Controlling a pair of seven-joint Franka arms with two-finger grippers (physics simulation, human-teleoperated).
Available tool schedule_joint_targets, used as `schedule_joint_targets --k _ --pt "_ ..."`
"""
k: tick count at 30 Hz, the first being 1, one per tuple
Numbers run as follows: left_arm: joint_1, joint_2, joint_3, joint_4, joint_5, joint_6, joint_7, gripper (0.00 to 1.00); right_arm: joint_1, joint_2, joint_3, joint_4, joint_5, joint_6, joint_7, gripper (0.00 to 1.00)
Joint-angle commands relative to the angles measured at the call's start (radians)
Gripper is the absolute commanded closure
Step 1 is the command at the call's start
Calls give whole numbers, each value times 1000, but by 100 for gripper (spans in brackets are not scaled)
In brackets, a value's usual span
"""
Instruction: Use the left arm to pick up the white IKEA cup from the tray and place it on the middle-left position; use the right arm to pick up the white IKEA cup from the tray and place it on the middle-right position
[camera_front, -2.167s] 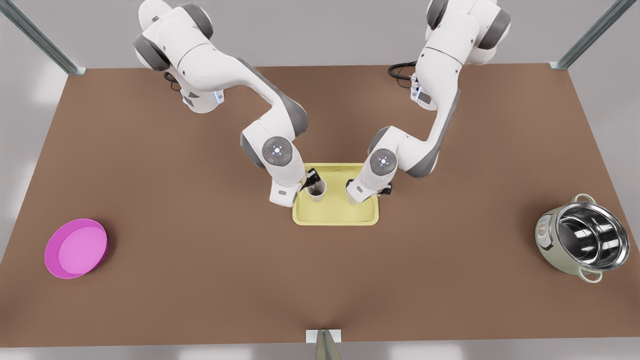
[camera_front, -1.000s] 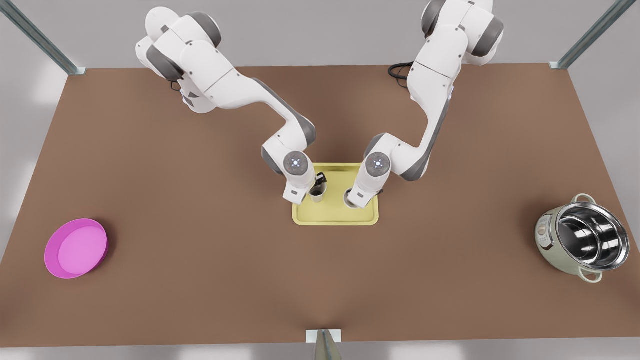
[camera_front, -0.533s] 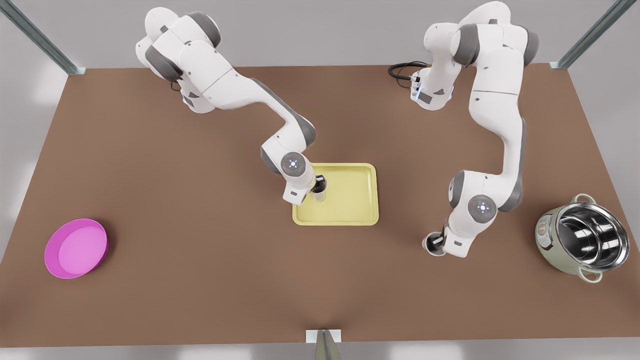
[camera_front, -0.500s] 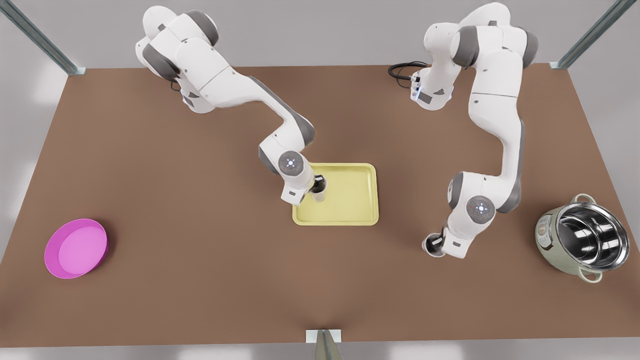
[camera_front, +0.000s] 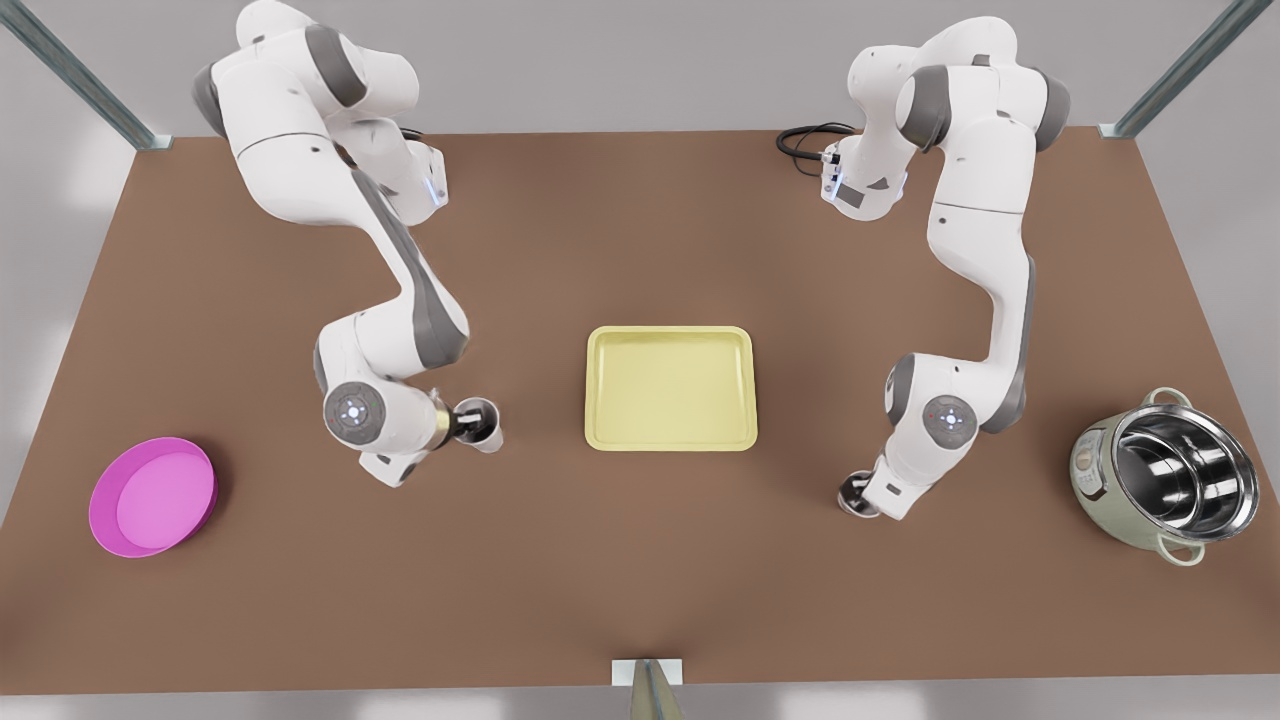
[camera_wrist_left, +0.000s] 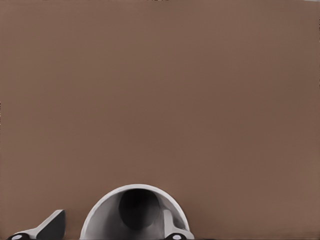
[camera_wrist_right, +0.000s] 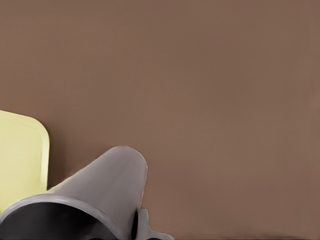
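Observation:
The pale yellow tray (camera_front: 670, 388) lies at the table's middle with nothing on it. Off the tray's left side in the front view, my left gripper (camera_front: 466, 425) is shut on the wall of a white cup (camera_front: 482, 424), which tilts above bare brown tabletop. The left wrist view looks into that cup (camera_wrist_left: 135, 212), with one finger (camera_wrist_left: 50, 227) outside it and the other inside. Off the tray's right side, my right gripper (camera_front: 864, 492) is shut on the second white cup (camera_front: 855, 496), low over the table. In the right wrist view this cup (camera_wrist_right: 100, 190) lies beside the tray's corner (camera_wrist_right: 20, 155).
A round magenta bowl (camera_front: 152, 495) sits at the front view's far left. A steel pot in a pale green housing (camera_front: 1165, 478) stands at the far right. A black cable (camera_front: 800, 140) lies by the right arm's base. Brown tabletop (camera_front: 640, 560) stretches in front of the tray.
My left arm has lifted its cup off the tray and swung it toward the front view's left. The right arm shifted slightly with its cup. The tray now holds nothing.

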Motion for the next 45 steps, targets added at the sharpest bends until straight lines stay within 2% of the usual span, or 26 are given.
schedule_joint_targets --k 1,3,4,6,7,8,9,10,11,18,32,33,35,37,39,41,45 --pt "0 -7 0 0 24 -9 87 0 -2 17 -41 7 -27 -76 -402 100" --pt "1 -27 0 3 26 -56 93 0 -2 68 -74 44 -29 -72 -444 100" --pt "1 -71 0 13 27 -144 94 0 -2 103 -97 85 -29 -72 -467 100" --pt "-3 -222 -12 140 12 -562 172 0 -3 151 -134 130 -29 -63 -536 100" --pt "-2 -359 -9 148 -54 -731 208 0 -11 158 -139 139 -29 -63 -557 100" --pt "6 -493 -5 15 -70 -693 258 0 -17 158 -139 145 -29 -62 -562 100" --pt "38 -553 11 -43 -80 -625 320 0 -31 160 -139 156 -29 -60 -583 100" --pt "47 -492 9 91 -129 -751 315 0 -31 163 -156 159 -29 -56 -603 100" --pt "58 -489 9 100 -132 -760 320 0 -43 183 -159 182 -29 -54 -623 100" --pt "49 -481 2 94 -132 -766 298 0 -66 270 -190 204 -27 119 -754 100" --pt "49 -467 2 92 -119 -763 303 0 -69 304 -188 211 -26 130 -763 99" --pt "49 -467 2 92 -119 -765 303 0 -69 304 -190 211 -26 130 -763 98" --pt "47 -467 0 89 -119 -765 301 0 -69 304 -190 211 -21 148 -763 77" --pt "47 -467 0 89 -119 -765 300 0 -69 304 -190 211 -18 148 -761 65" --pt "47 -467 0 89 -119 -760 300 0 -69 304 -190 211 -17 148 -760 59" --pt "47 -466 0 89 -117 -757 301 0 -69 304 -190 211 -17 148 -758 58" --pt "47 -466 0 92 -96 -754 301 0 -74 302 -190 211 -15 148 -755 46"
